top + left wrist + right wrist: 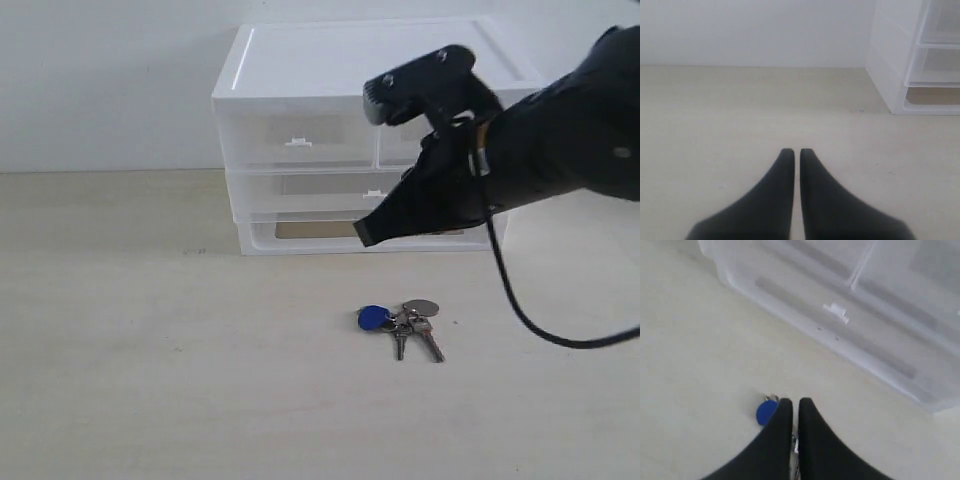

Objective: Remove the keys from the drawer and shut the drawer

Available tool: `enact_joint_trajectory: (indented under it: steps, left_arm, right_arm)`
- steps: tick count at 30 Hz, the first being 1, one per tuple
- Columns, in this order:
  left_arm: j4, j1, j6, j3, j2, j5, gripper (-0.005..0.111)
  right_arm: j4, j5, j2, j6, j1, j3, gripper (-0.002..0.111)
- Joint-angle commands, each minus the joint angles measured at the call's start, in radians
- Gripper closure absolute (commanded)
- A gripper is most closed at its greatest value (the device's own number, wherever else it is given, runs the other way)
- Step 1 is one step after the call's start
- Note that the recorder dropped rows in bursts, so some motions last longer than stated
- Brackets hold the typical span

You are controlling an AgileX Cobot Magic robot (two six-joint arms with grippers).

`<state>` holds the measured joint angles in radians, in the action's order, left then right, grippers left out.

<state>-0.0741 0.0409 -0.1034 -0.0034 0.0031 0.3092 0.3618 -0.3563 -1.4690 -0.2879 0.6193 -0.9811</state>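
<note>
below r gripper (366, 236), apart: keys (403, 321)

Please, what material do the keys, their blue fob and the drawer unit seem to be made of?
The keys: probably metal, silver-grey with a dull shine. The blue fob: likely plastic, smooth and evenly coloured, though too small to be sure. The drawer unit: seemingly plastic, white frame with translucent, milky drawer fronts that show shadows inside.

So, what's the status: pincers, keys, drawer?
Left pincer shut, empty, idle. Right pincer shut, empty, above the keys. Keys lie on the table, out of the drawer. Drawer looks closed. Nothing in the way.
</note>
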Motion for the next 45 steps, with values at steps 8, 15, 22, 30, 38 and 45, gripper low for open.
enact_joint_trajectory:
  steps: [8,15,22,30,38,45]
  left_arm:
    - [0.007,-0.001,0.003,0.003,-0.003,-0.002,0.102]
    - [0.007,-0.001,0.003,0.003,-0.003,-0.002,0.102]
    - [0.007,-0.001,0.003,0.003,-0.003,-0.002,0.102]
    - [0.007,-0.001,0.003,0.003,-0.003,-0.002,0.102]
    - [0.007,-0.001,0.003,0.003,-0.003,-0.002,0.102]
    - [0.007,-0.001,0.003,0.003,-0.003,-0.002,0.102]
  right_arm:
    - [-0.011,0.224,0.591,-0.008,0.05,0.296,0.108]
    - [-0.016,0.284,1.077,-0.081,0.05,0.524,0.108]
    - [-0.091,0.239,1.426,-0.215,0.05,0.599,0.108]
    - [-0.091,0.229,1.443,-0.215,0.05,0.599,0.108]
    - [-0.062,0.204,1.447,-0.199,0.048,0.608,0.108]
    - [-0.01,0.404,1.469,-0.155,-0.143,0.727,0.108]
